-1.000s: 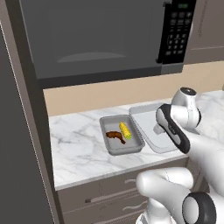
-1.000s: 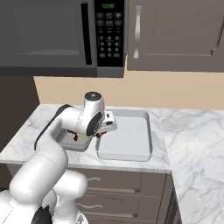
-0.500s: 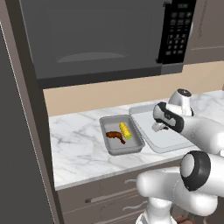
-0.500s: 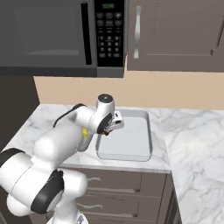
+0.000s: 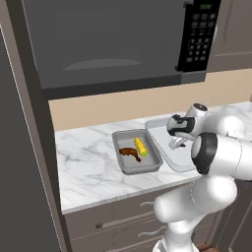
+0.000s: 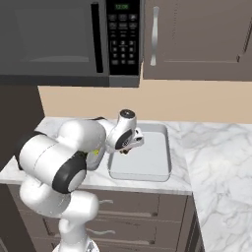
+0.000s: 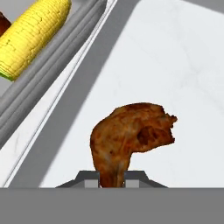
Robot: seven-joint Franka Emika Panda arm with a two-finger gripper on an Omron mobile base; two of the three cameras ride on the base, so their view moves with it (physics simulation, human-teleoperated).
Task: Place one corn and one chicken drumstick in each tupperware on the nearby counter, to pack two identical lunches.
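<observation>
A white marble-patterned worktop (image 5: 88, 167) with grey veins is running over grey drawer fronts (image 5: 113, 221) with bar handles, under a dark grey microwave (image 5: 113, 44) that is hanging above it. Toward the left of the things on the worktop, a smaller mid-grey rectangular tupperware tray (image 5: 125, 167) with rounded corners is sitting near the front edge, and it is carrying a brown chicken drumstick (image 5: 129, 152) and, just beside it on the right, a yellow ear of corn (image 5: 141, 146); in the hand view that ear of corn (image 7: 33, 33) is lying against the tray's grey wall (image 7: 52, 65). Immediately to the right, a larger pale grey-white rectangular tupperware tray (image 5: 173, 161) is sitting beside the grey one, their long walls nearly touching, and it is reaching toward the back edge of the worktop. Above this pale tray (image 6: 142, 170) the white arm's claw (image 6: 126, 151) is hanging over the tray's left part, close to the wall it shares with the grey tray. The claw (image 7: 111, 178) is clamping a second browned chicken drumstick (image 7: 129, 135) by its narrow bone end, with the meaty end pointing away from the fingers over the tray's pale floor (image 7: 175, 65); whether the meat is touching that floor I cannot tell.
</observation>
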